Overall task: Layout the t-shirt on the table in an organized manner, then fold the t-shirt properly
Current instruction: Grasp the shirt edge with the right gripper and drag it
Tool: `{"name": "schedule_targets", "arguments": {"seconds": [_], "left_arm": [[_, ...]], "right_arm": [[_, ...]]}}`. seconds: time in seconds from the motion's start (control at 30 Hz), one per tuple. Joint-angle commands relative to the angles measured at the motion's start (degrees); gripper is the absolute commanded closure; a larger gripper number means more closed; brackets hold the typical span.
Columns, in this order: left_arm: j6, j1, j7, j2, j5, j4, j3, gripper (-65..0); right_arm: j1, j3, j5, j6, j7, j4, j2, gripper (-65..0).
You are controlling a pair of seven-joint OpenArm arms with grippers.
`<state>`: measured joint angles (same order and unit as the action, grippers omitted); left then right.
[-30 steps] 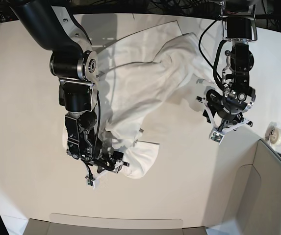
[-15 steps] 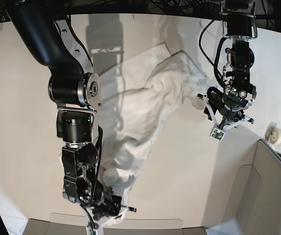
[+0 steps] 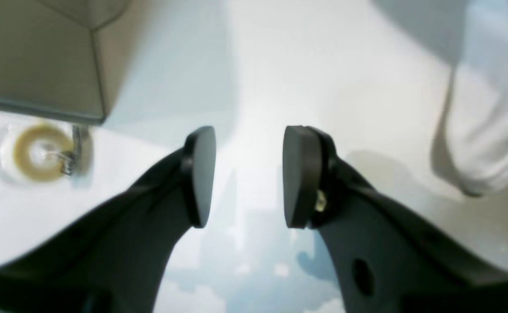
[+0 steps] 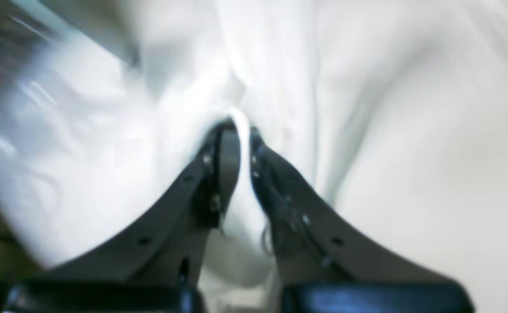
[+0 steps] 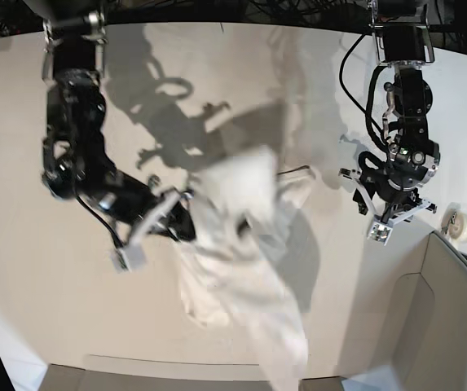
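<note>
The white t-shirt (image 5: 245, 244) hangs bunched and blurred above the middle of the table (image 5: 21, 163), its lower end trailing toward the front edge. My right gripper (image 5: 186, 225) is at the shirt's left side and is shut on a fold of it; in the right wrist view white t-shirt cloth (image 4: 367, 108) is pinched between the closed fingers of the right gripper (image 4: 243, 143). My left gripper (image 5: 392, 208) hovers over bare table to the right of the shirt. Its jaws stand open and empty in the left wrist view, left gripper (image 3: 247, 174), with a shirt edge (image 3: 489, 130) at the right.
A tape roll (image 5: 459, 224) lies near the table's right edge, also seen as the tape roll (image 3: 41, 152) beside my left fingers. Grey-beige panels (image 5: 453, 326) rise at the front right, and a low panel (image 5: 192, 375) runs along the front edge.
My right gripper closed on the shirt near the front edge, then swung back and up, pulling the shirt off the table into a hanging bunch. The left arm shifted slightly right.
</note>
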<state>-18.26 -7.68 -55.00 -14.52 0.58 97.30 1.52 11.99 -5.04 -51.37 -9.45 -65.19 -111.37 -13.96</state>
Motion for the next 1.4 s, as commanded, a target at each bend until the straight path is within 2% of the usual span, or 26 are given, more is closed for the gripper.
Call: {"name": "schedule_targets", "arguments": {"seconds": [0.0,0.07,0.17,0.23,0.33,0.43,0.57,0.67,0.77,0.87,0.93,1.03,1.17,1.27,1.37], "left_arm": [[0.3,-0.9,0.9,-0.6,-0.4,0.9,0.1,-25.0],[0.3,-0.9,0.9,-0.8,-0.4,-0.4,-0.5,-25.0],[0.3,-0.9,1.2,-0.8,-0.4,-1.2,-2.3,-25.0],[0.3,-0.3,1.3,-0.8,-0.4,-1.2,-3.6,-25.0],[0.3,1.7,1.5,-0.6,-0.4,-1.0,-4.6,-25.0],[0.3,2.2,1.6,-0.6,-0.4,-1.0,-5.3,-25.0],[0.3,2.2,1.4,-0.5,0.1,-0.8,-4.7,-25.0],[0.3,2.2,-0.2,-0.8,5.2,1.1,-2.6,-25.0],[0.1,2.1,-7.5,-0.8,13.2,5.3,3.6,-25.0],[-5.1,1.7,-19.2,-0.7,24.1,9.9,10.0,-25.0],[-7.7,2.1,-25.0,-0.6,31.2,11.3,13.3,-25.0],[-7.7,5.5,-25.0,-0.6,41.0,11.8,13.8,-24.9],[-7.6,11.1,-25.0,-0.6,47.8,12.5,7.1,-23.9],[-7.6,13.4,-25.0,-0.5,48.2,14.1,-1.8,-20.8],[-7.5,13.7,-25.0,-0.5,48.2,14.1,-8.9,-19.7]], "right_arm": [[-1.7,2.3,-2.7,-1.2,4.5,-4.5,-1.2,0.0],[-11.0,10.6,-1.4,-1.7,4.7,-5.7,-4.4,0.0],[-22.1,25.9,1.4,-1.8,7.1,-5.1,-4.5,0.0],[-27.2,33.0,3.8,-1.8,9.5,-5.0,-4.0,0.0],[-31.3,38.1,6.8,-1.8,11.1,-5.0,-2.4,0.0],[-32.8,38.6,10.8,-1.8,11.1,-4.5,-2.0,0.0],[-33.0,35.4,19.0,-1.8,11.3,-3.4,0.3,0.0],[-32.7,31.3,25.0,-1.8,11.3,-3.5,1.2,-4.7],[-32.7,26.6,30.2,-1.8,11.4,-3.8,1.5,-6.3],[-33.4,22.1,34.3,-1.8,11.1,-3.8,0.7,-2.5],[-34.7,18.5,38.1,-1.8,11.1,-3.8,0.1,0.0],[-35.8,12.6,42.7,-1.8,11.1,-3.8,-0.2,0.0],[-35.2,4.4,46.8,-1.6,11.1,-3.8,-0.1,0.0],[-33.4,-0.4,47.6,-1.3,11.1,-3.7,0.0,0.0],[-32.4,-2.1,47.6,-1.3,11.1,-3.6,0.5,0.0]]}}
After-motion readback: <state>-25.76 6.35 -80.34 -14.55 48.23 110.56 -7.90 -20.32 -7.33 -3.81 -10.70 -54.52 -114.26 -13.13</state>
